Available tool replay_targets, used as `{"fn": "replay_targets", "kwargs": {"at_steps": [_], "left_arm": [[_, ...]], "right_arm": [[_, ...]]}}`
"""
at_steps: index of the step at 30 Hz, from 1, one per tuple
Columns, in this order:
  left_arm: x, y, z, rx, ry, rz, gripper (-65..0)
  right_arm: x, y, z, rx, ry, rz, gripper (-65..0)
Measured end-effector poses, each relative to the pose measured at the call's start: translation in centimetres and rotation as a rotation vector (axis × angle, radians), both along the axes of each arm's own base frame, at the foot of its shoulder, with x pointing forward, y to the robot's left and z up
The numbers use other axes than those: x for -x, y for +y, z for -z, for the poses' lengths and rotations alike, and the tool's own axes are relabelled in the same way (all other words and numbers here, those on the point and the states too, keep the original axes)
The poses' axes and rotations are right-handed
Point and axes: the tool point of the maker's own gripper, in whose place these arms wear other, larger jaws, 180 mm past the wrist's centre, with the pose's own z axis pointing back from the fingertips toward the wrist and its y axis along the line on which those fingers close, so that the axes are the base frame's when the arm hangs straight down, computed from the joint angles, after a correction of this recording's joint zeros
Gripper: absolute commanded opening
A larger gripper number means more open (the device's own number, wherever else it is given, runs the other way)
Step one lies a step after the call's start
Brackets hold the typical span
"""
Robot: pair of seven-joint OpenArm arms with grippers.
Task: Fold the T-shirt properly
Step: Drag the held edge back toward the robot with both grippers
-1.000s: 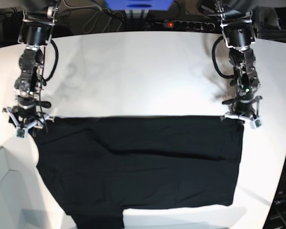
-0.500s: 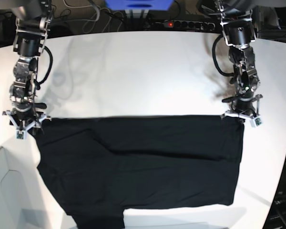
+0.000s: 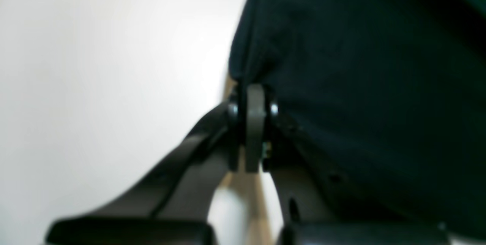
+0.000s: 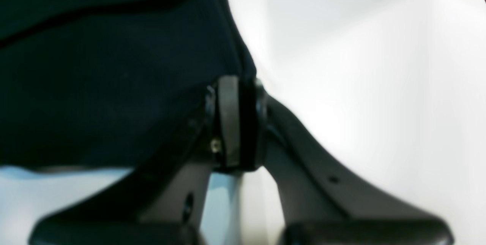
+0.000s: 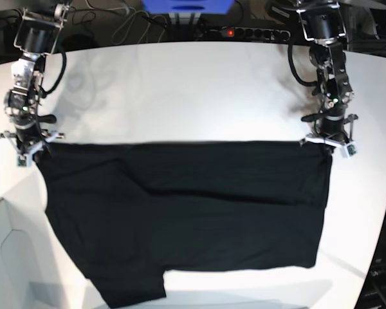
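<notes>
The black T-shirt [image 5: 180, 212] lies spread on the white table [image 5: 180, 90], plain side up, with its far edge pulled straight between the two arms. My left gripper [image 5: 328, 143] stands at the shirt's far right corner, shut on the cloth. In the left wrist view the left gripper [image 3: 253, 89] pinches the T-shirt [image 3: 360, 66] at its corner. My right gripper [image 5: 27, 149] is at the far left corner. Seen from the right wrist, the right gripper [image 4: 233, 81] has its jaws together on the edge of the T-shirt [image 4: 95, 66]. One sleeve hangs toward the near left.
A power strip [image 5: 244, 32] and a blue box [image 5: 186, 6] sit behind the table among cables. The table's edge curves down the right side [image 5: 373, 244]. A pale panel [image 5: 13, 257] lies at the near left, beside the shirt.
My right gripper has shut on the shirt's left corner and shifted left and back. Both arms have drawn the far edge away from the front, and the cloth slid with them.
</notes>
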Motion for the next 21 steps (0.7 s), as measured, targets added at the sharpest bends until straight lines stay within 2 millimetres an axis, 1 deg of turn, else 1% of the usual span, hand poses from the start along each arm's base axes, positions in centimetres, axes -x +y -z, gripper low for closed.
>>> {"fn": "replay_targets", "kwargs": {"at_steps": [2,6,7,10,11,14,17,19,21], "left_arm": [[0.6,0.4,-0.8,0.007,-0.029,-0.034,-65.0],[2.1,0.6,-2.4,-0.002,-0.062,-0.050,-65.0],[2.4,0.6,-2.8,-0.011,-0.070,-0.051,-65.0],[3.4,0.7,-4.4,-0.036,-0.097,-0.055,-65.0],[3.4,0.6,-4.9,-0.040,-0.110,-0.054,-65.0],[3.2,0.5,-6.3,-0.054,-0.140,-0.045,-65.0],[2.4,0.6,-7.5,-0.061,-0.170,-0.043,-65.0],[1.8,0.5,-7.7,-0.042,-0.149,-0.041,-65.0],[1.0,0.7,-8.1,-0.020,-0.142,-0.049,-65.0]], "right_arm": [[1.1,-0.1,-0.7,0.009,-0.001,-0.007,-65.0],[1.7,0.0,-4.2,0.030,-0.094,-0.035,-65.0],[2.0,0.0,-4.8,0.036,-0.110,-0.034,-65.0],[3.3,-0.1,-5.2,0.066,-0.092,-0.047,-65.0],[3.3,0.0,-5.4,0.075,-0.093,-0.052,-65.0],[2.3,0.2,-7.3,0.094,-0.145,-0.063,-65.0],[0.9,0.4,-8.9,0.103,-0.194,-0.072,-65.0],[-0.2,0.3,-10.0,0.108,-0.222,-0.070,-65.0],[-1.8,1.0,-10.6,0.103,-0.218,-0.081,-65.0]]}}
